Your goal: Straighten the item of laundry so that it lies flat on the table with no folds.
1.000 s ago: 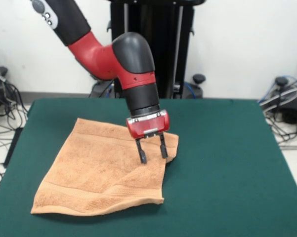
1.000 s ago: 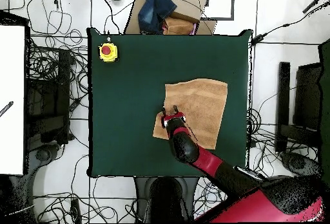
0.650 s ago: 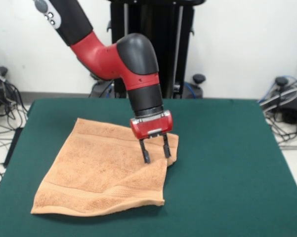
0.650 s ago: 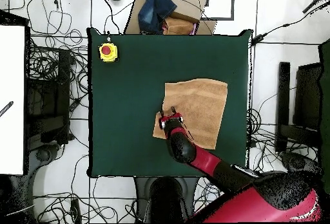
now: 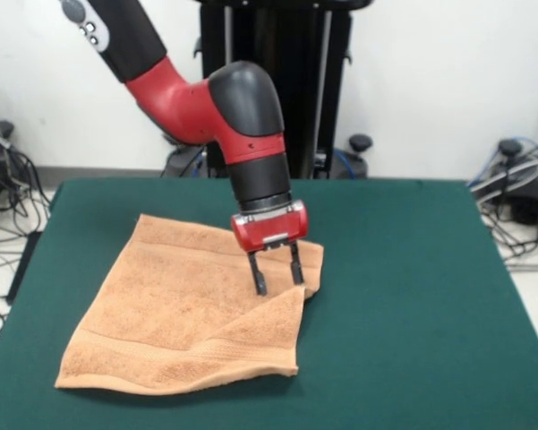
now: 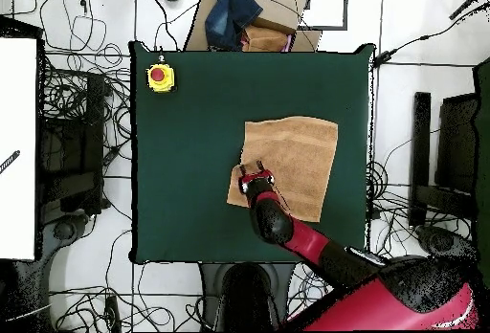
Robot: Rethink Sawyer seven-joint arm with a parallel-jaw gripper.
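The item of laundry (image 5: pixel 179 309), an orange-tan towel, lies on the left half of the green table (image 5: pixel 412 296). Its right edge is doubled under near the gripper, and a low ridge runs toward its near right corner. My gripper (image 5: pixel 277 279) points down over that right edge, open, with its tips at the cloth; I cannot tell whether they touch it. From overhead the towel (image 6: pixel 297 157) sits right of the table's (image 6: pixel 182 176) centre, and the gripper (image 6: pixel 252 170) is at the towel's left side, beside a small flap sticking out.
A yellow box with a red button (image 6: pixel 160 77) sits at one table corner in the overhead view. A cardboard box with blue cloth (image 6: pixel 251 18) lies beyond that table edge. Cables and equipment (image 5: pixel 519 188) surround the table.
The gripper has drifted slightly left, staying open. The towel's near right part still has a slight ridge.
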